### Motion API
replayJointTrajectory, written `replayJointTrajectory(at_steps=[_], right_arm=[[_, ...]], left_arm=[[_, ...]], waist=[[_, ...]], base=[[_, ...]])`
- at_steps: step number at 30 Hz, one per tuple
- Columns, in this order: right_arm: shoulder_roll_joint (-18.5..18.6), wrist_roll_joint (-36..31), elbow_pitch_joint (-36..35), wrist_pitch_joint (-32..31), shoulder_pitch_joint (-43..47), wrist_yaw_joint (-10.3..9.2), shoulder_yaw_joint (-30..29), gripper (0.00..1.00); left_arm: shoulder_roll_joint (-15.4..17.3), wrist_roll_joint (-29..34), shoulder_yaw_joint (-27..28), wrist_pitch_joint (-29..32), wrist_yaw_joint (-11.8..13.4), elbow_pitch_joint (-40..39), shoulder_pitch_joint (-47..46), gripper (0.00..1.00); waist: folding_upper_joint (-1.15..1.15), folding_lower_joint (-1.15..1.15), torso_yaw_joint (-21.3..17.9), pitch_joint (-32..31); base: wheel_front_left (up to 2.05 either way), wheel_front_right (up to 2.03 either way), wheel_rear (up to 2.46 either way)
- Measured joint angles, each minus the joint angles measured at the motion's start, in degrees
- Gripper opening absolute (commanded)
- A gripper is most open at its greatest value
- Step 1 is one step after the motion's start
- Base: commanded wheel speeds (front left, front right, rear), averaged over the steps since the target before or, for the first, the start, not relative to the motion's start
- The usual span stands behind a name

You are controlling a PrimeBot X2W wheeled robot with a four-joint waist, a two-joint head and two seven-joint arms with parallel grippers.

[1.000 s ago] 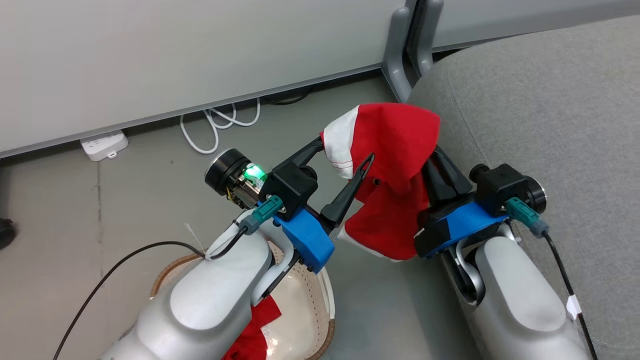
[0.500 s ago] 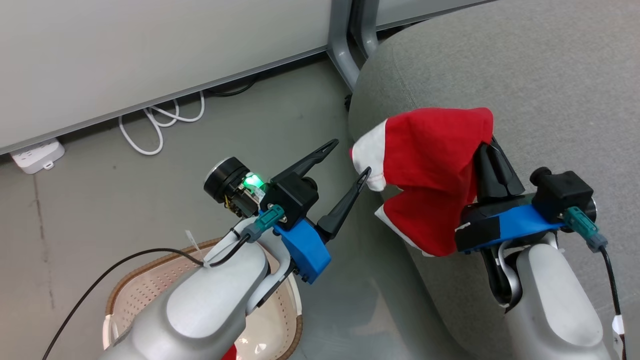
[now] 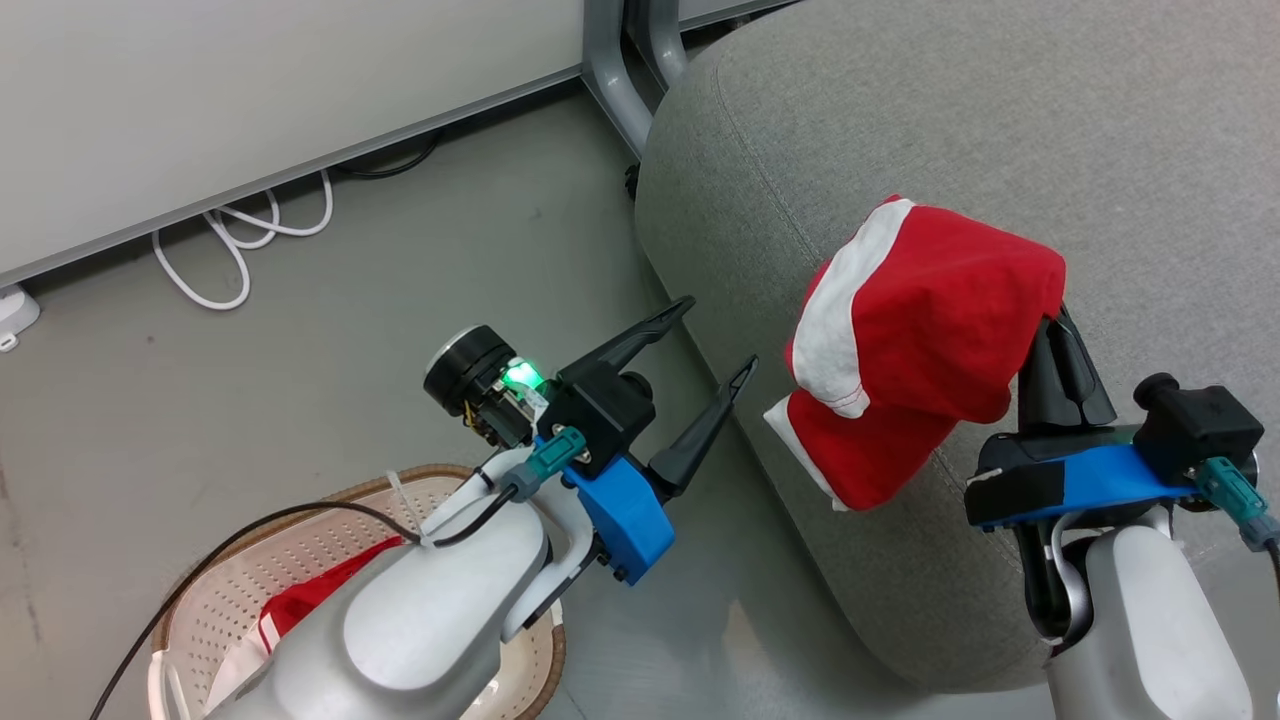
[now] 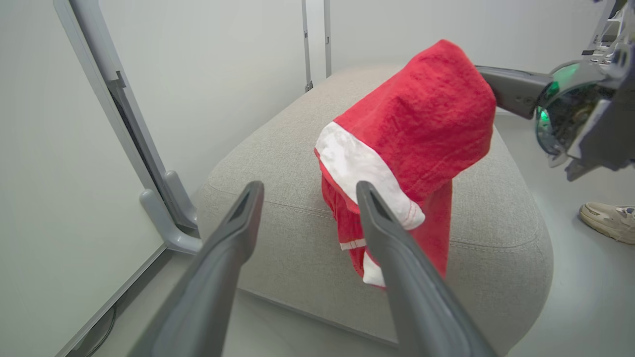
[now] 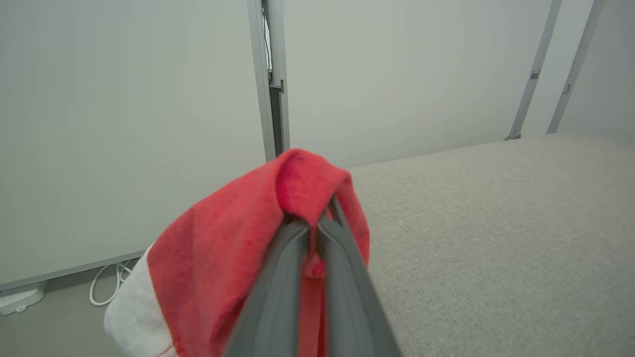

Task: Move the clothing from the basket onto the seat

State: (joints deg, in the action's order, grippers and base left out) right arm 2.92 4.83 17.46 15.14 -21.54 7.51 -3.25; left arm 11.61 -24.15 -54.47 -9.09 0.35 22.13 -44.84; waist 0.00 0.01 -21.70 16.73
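Head view: large grey fabric cushion seat (image 3: 1000,120) on the right; cream perforated plastic basket with brown rim (image 3: 230,600) low left on the floor, more red cloth (image 3: 300,605) inside. Red garment with white trim (image 3: 930,330) hangs from my right pincer (image 5: 317,228), clamped on its fold. A second ago it hung over floor beside the seat; now it's above the seat corner, not resting. Left pincer (image 3: 720,331) spread apart, empty. Release looks close; basket isn't emptied.
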Motion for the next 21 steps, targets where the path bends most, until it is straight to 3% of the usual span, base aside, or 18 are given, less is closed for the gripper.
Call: replayJointTrajectory(at_steps=[11, 21], right_arm=[[0.0, 0.12, -1.32, 0.0, -2.65, 0.0, -0.45, 0.0], [1.18, -4.34, -5.25, 0.0, -19.36, 0.0, -6.87, 0.0]], left_arm=[[-0.6, 0.1, -0.78, -0.58, 0.02, -0.62, -1.04, 1.0], [0.45, 1.45, -0.59, 0.23, 0.33, -2.78, -5.02, 1.0]], waist=[[0.0, 0.0, -0.18, 1.56], [0.0, 0.0, 0.79, 7.97]], base=[[0.0, 0.0, 0.0], [0.0, 0.0, 0.0]])
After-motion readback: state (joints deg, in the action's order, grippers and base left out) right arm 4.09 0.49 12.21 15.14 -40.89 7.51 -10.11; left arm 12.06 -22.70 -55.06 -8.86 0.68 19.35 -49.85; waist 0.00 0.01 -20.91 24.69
